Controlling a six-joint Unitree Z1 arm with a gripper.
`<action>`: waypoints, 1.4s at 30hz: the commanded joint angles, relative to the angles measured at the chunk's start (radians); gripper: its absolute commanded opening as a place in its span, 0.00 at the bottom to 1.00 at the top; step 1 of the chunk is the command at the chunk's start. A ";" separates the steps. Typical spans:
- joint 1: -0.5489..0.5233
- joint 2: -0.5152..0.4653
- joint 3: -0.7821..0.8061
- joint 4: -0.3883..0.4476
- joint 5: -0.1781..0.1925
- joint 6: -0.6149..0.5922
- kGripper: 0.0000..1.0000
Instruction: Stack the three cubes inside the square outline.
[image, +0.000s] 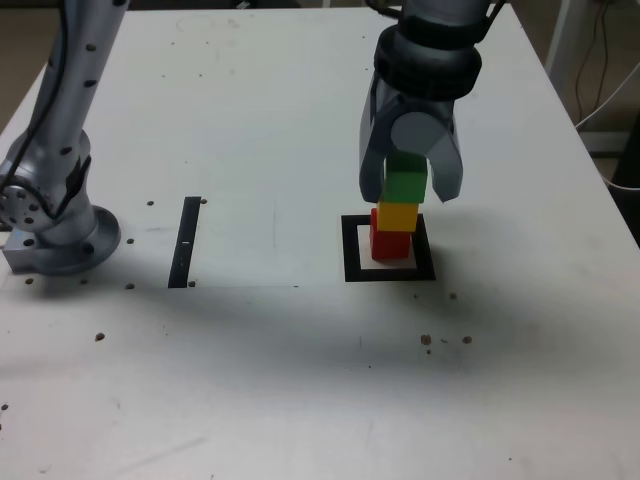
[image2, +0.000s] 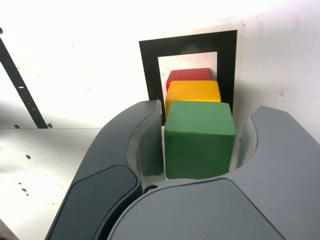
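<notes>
Going left to right across the exterior view, the arm's base (image: 60, 235) sits at the far left of the white bench (image: 260, 360), then comes a narrow black strip (image: 185, 242), and further right the square outline (image: 389, 249). Inside its white centre stands the red cube (image: 391, 240), with the yellow cube (image: 397, 214) on it and the green cube (image: 405, 184) on top. The gripper (image: 411, 190) straddles the green cube; in the wrist view, narrow gaps show on both sides, so the jaws stand slightly apart, not clamping.
</notes>
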 joint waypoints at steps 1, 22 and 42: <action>0.002 0.004 0.001 0.003 -0.002 0.003 0.90; -0.010 -0.128 0.006 0.032 0.060 0.003 0.99; -0.008 -0.405 0.388 0.003 0.062 -0.032 0.99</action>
